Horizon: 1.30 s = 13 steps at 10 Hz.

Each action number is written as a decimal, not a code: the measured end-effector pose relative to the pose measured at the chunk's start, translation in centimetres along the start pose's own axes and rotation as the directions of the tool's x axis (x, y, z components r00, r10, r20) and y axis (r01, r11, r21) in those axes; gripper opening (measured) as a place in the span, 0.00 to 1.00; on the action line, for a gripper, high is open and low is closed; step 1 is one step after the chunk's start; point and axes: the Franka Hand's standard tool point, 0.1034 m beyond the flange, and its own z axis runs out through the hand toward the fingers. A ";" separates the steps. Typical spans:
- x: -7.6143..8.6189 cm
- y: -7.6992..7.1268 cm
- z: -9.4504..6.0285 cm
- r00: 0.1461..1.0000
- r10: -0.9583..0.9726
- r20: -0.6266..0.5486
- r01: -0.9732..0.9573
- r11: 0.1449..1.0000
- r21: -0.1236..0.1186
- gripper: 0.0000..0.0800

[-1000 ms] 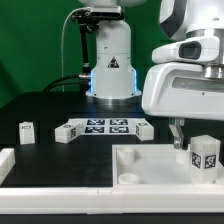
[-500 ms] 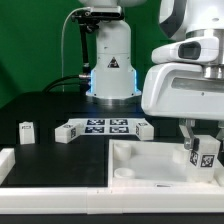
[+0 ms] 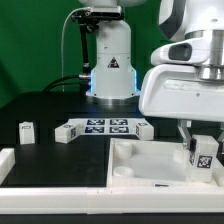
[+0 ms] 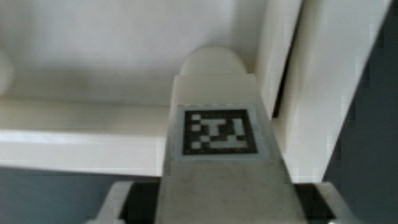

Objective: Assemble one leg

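Tilted since earlier, leg (image 3: pixel 205 153) in gripper (image 3: pixel 197 157), tag (image 4: pixel 222 132) clear at wrist

The bench (image 3: pixel 40 110) is a dark, matte surface. Directly on it, toward the exterior view's left, sits a small white block (image 3: pixel 27 132) with a tag face, standing apart from the rest. Near the middle lies the marker board (image 3: pixel 103 127), flat, with a white tagged piece (image 3: pixel 66 133) at its left end. A large white tray-like top (image 3: pixel 150 165) rests toward the exterior view's right, its walled rim raised. A white rail (image 3: pixel 50 189) runs along the front edge
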 end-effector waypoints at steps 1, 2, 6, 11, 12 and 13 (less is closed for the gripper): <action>-0.1 -0.4 0.0 0.993 0.121 -0.012 -0.121 0.993 -0.004 0.37; -0.2 -0.3 0.0 0.956 0.293 -0.025 -0.294 0.956 -0.021 0.37; -0.6 0.1 -0.1 0.681 0.724 -0.111 -0.731 0.681 -0.047 0.37; -0.7 0.5 -0.1 0.414 0.904 -0.108 -0.910 0.414 -0.023 0.37; -0.7 0.5 -0.1 0.450 0.887 -0.107 -0.893 0.450 -0.028 0.58; -0.7 0.4 -0.1 0.449 0.887 -0.106 -0.893 0.448 -0.027 0.75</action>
